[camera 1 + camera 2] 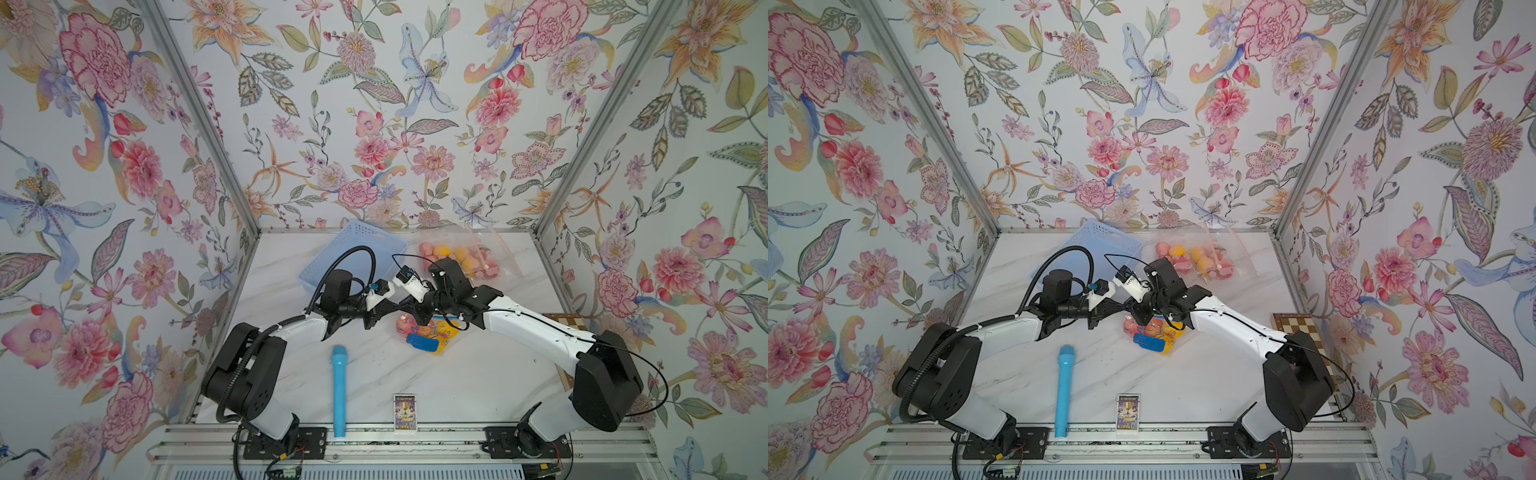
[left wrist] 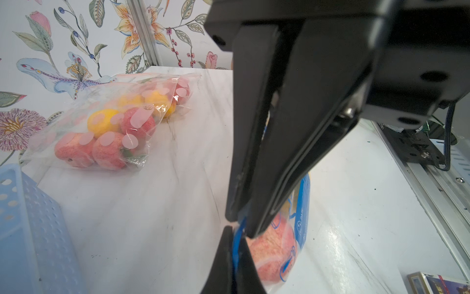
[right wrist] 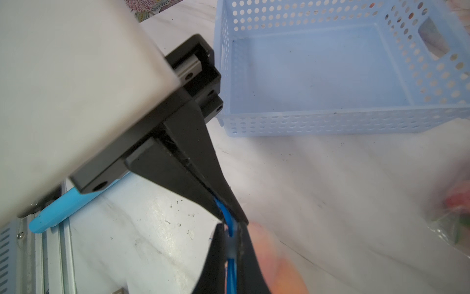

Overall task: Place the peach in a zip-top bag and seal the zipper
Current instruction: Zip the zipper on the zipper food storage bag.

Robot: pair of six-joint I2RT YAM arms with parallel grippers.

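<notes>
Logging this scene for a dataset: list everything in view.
zip-top bag: 1, clear, blue label, table centre
zipper: 1, blue, bag's mouth
peaches: several, pink and yellow, inside that bag
second bag: 1, clear, fruit-filled, back right
basket: 1, light blue, back
toy microphone: 1, blue, front
card box: 1, dark, front edge
chessboard: 1, brown checked, right edge
table: 1, white marble
left gripper: 1, black, shut on zipper
right gripper: 1, black, shut on zipper

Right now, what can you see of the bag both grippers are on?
The bag is clear thin plastic with a blue zipper and blue label, its mouth held up above the table. It holds pink peaches and yellow fruit. The left gripper and right gripper are both shut on the zipper, tips nearly touching. Sealed or not: cannot tell.
</notes>
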